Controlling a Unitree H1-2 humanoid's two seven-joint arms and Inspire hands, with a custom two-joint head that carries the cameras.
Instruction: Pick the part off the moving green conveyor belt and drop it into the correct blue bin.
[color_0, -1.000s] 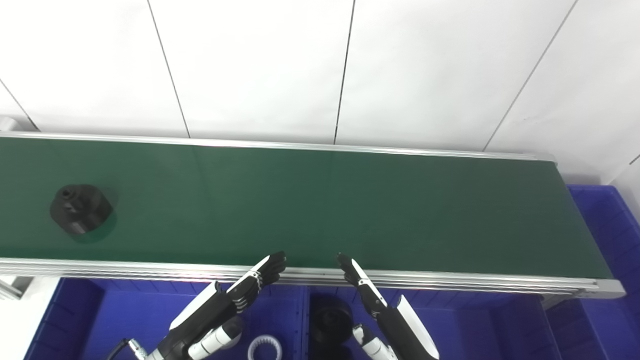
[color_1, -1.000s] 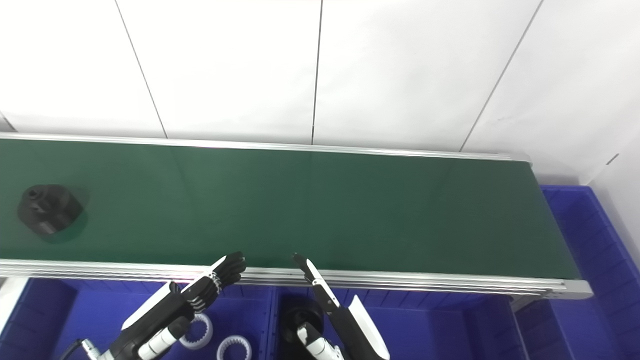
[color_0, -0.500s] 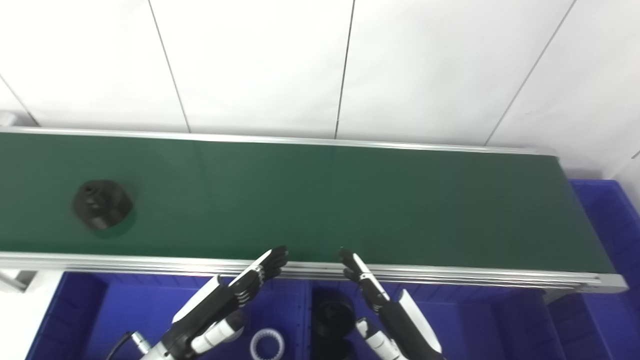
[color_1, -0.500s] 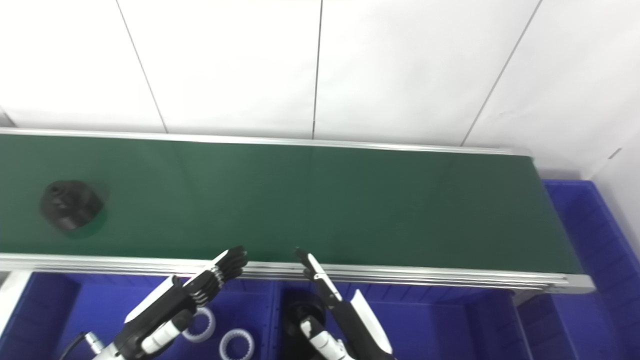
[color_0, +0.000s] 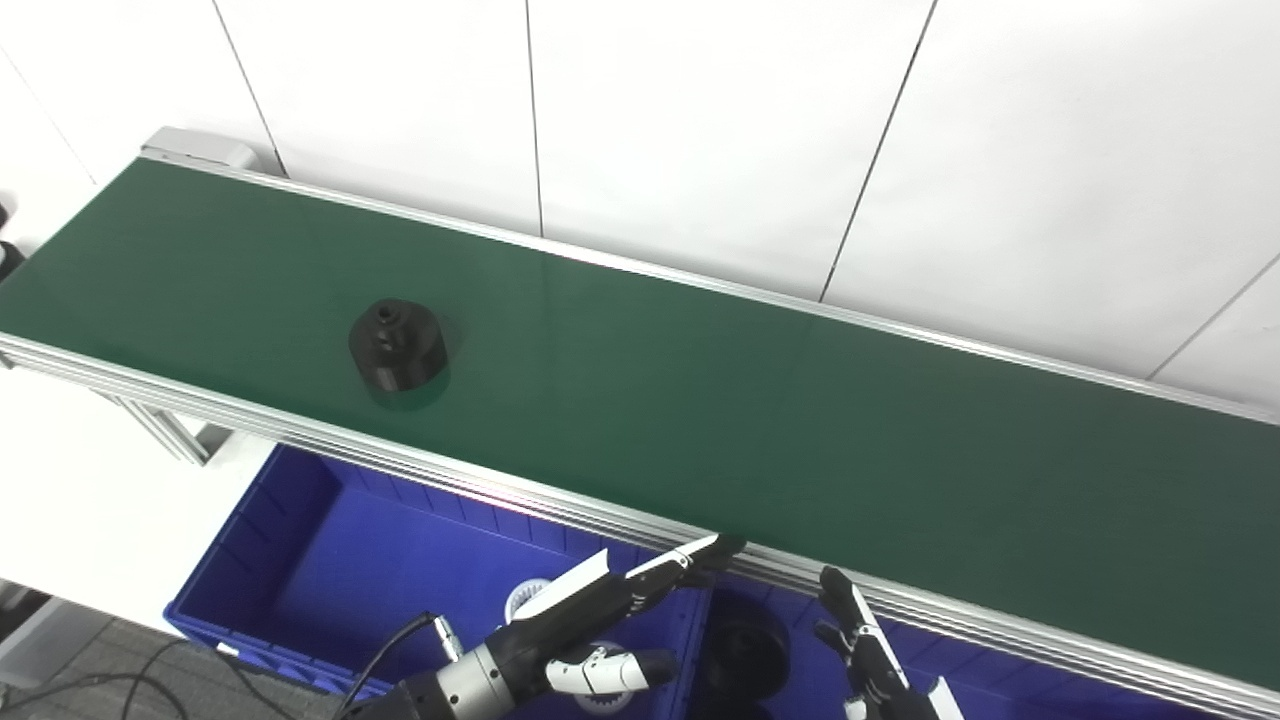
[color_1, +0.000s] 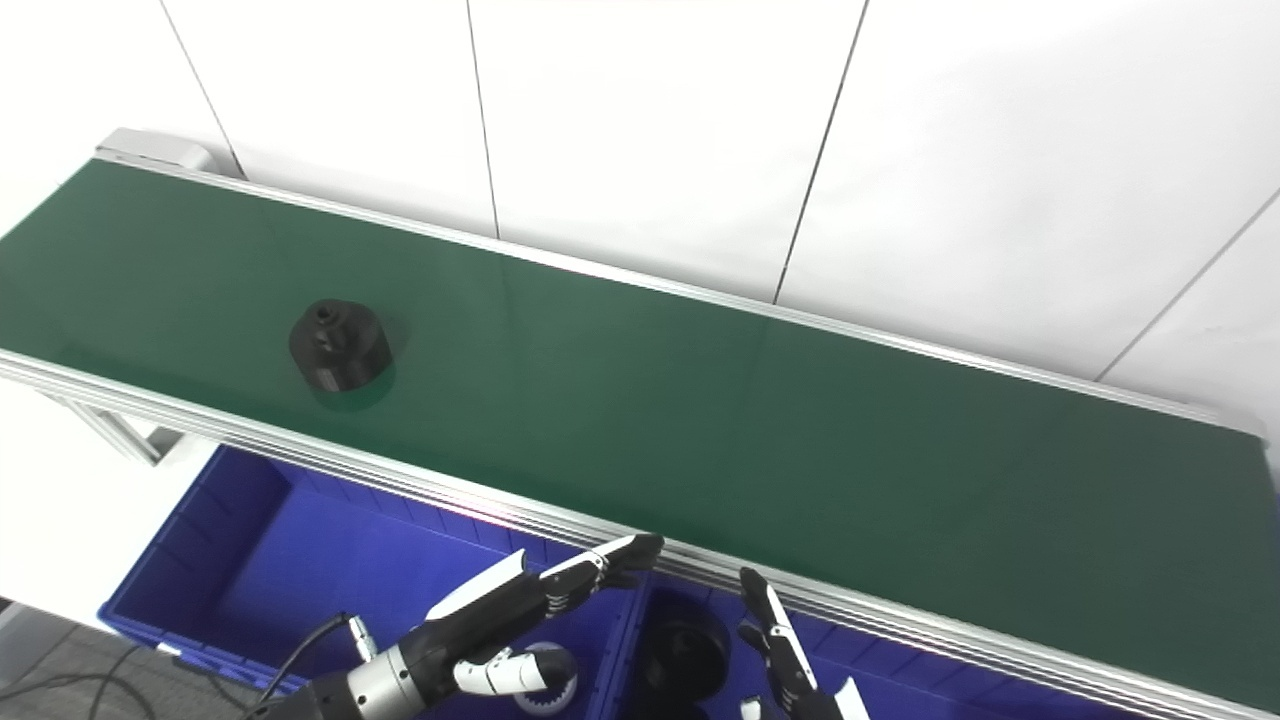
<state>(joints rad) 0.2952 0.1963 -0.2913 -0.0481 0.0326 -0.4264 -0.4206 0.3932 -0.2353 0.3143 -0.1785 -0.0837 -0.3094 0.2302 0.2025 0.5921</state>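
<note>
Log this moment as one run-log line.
part: black round part on green belt, ungrasped | left hand: open, over blue bin | right hand: open, below belt edge | stage: waiting

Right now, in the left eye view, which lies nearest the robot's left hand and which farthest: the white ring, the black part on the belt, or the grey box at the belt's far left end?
From the left hand:
1. White ring, just beside it in the blue bin.
2. Black part, up-left on the green belt.
3. Grey box, at the belt's far left corner.
</note>
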